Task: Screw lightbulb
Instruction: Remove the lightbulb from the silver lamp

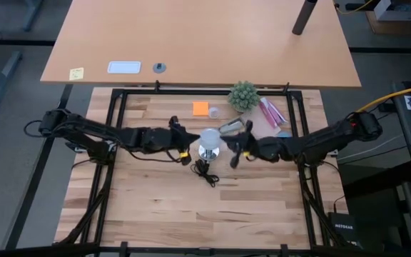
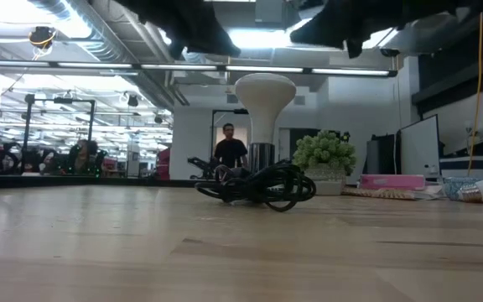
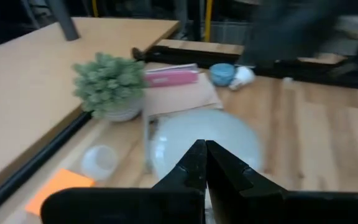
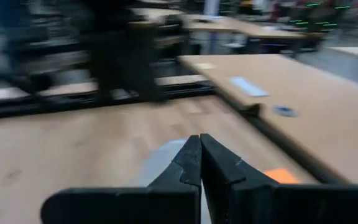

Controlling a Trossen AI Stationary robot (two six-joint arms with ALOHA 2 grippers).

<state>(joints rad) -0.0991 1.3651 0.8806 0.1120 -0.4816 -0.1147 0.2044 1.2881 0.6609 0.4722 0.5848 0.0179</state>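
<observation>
The white frosted lightbulb point(image 1: 210, 137) stands upright, head up point(image 2: 265, 92), with its neck in the shiny silver base point(image 2: 261, 157) at mid-table. The base's black cord point(image 1: 207, 171) lies coiled on the near side of it point(image 2: 262, 186). My left gripper point(image 1: 193, 143) is shut, just left of the bulb and higher than it, and its wrist view shows the bulb's head point(image 3: 229, 140) beyond the fingertips point(image 3: 202, 147). My right gripper point(image 1: 227, 148) is shut just right of the bulb, and also higher point(image 4: 199, 138). In the low view both arms show as dark shapes above the bulb.
At the back of the table are a small potted plant point(image 1: 243, 95), an orange note point(image 1: 201, 108), a pink package point(image 1: 271, 112) and a grey oblong metallic object point(image 1: 230, 127). A person point(image 2: 229, 148) stands in the room beyond. The near half of the table is bare wood.
</observation>
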